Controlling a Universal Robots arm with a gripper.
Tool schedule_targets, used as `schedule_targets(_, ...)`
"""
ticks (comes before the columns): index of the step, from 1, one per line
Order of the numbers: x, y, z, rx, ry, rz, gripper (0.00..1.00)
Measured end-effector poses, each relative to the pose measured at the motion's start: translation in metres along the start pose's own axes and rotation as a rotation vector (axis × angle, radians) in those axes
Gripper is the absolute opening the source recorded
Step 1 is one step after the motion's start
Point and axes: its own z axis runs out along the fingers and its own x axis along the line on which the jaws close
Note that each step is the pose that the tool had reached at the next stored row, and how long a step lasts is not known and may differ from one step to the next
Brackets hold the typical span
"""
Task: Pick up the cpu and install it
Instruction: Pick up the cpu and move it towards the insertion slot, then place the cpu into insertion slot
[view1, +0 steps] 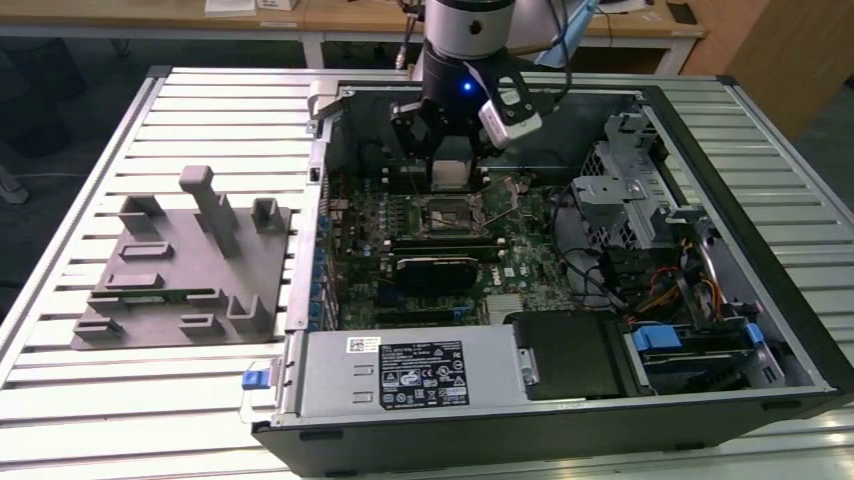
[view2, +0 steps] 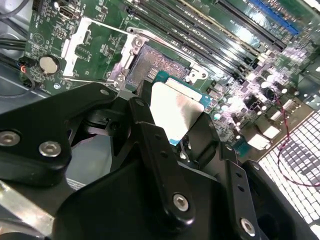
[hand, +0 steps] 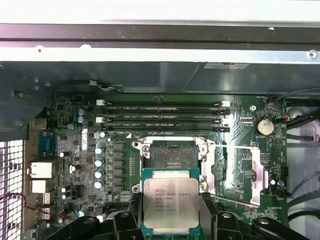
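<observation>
The cpu (view1: 451, 177), a flat square chip with a silver top, hangs between my gripper's (view1: 451, 172) black fingers over the open computer case. In both wrist views my gripper (hand: 170, 212) (view2: 172, 120) is shut on the cpu (hand: 170, 200) (view2: 175, 106), pinching two opposite edges. In the first wrist view the chip sits just beside the open metal-framed socket (hand: 170, 155) and partly covers one edge of it. The socket (view2: 150, 67) (view1: 449, 212) has nothing in it, and the chip is held above the board, not seated.
The socket's metal load plate (hand: 244, 170) is swung open beside it. Memory slots (hand: 162, 117) and a coin cell (hand: 264, 126) lie close by. A gray fixture (view1: 180, 265) sits at the exterior view's left. Power supply (view1: 400, 370) and drive cage (view1: 641, 200) crowd the case.
</observation>
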Motion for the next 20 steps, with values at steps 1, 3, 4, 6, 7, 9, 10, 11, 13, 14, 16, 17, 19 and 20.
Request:
schedule_targets(1, -0.0001, 0.0003, 0.0011, 0.0001, 0.0001, 0.000, 0.54)
schedule_targets(3, -0.0001, 0.0006, 0.0029, 0.0001, 0.0001, 0.000, 0.54)
schedule_targets(4, 0.0000, 0.0006, 0.0037, 0.0001, 0.0001, 0.000, 0.54)
schedule_targets(6, 0.0000, 0.0006, 0.0041, 0.0004, 0.0002, 0.000, 0.54)
schedule_targets(7, 0.0000, 0.0006, 0.0043, 0.0002, 0.0001, 0.000, 0.54)
schedule_targets(9, -0.0001, 0.0006, 0.0045, 0.0002, 0.0000, 0.000, 0.54)
schedule_targets(10, 0.0000, 0.0006, 0.0045, 0.0002, 0.0001, 0.000, 0.54)
schedule_targets(11, 0.0000, 0.0006, 0.0045, 0.0002, 0.0001, 0.000, 0.54)
schedule_targets(13, 0.0000, 0.0006, 0.0046, 0.0001, 0.0001, 0.000, 0.54)
schedule_targets(14, -0.0001, 0.0006, 0.0046, 0.0002, 0.0000, 0.000, 0.54)
schedule_targets(16, 0.0000, 0.0006, 0.0046, 0.0002, 0.0001, 0.000, 0.54)
schedule_targets(17, 0.0000, 0.0006, 0.0046, 0.0002, 0.0000, 0.000, 0.54)
schedule_targets(19, 0.0000, 0.0006, 0.0047, 0.0002, 0.0001, 0.000, 0.54)
schedule_targets(20, -0.0001, 0.0006, 0.0047, 0.0002, -0.0001, 0.004, 0.54)
